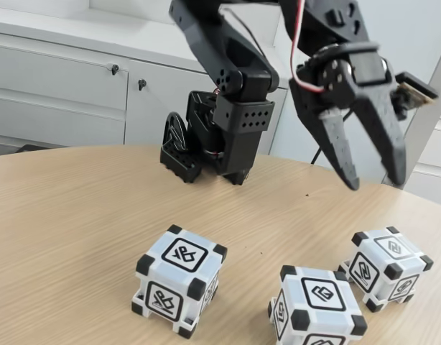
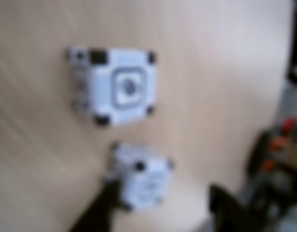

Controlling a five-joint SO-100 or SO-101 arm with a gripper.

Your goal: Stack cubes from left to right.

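Three cubes sit flat on the table (image 1: 77,208), none stacked — left cube (image 1: 179,279) turned corner-first, middle cube (image 1: 317,305) near the front edge, right cube (image 1: 386,266) just behind it. Gripper (image 1: 375,183) hangs above the right cube — jaws open, tips down.
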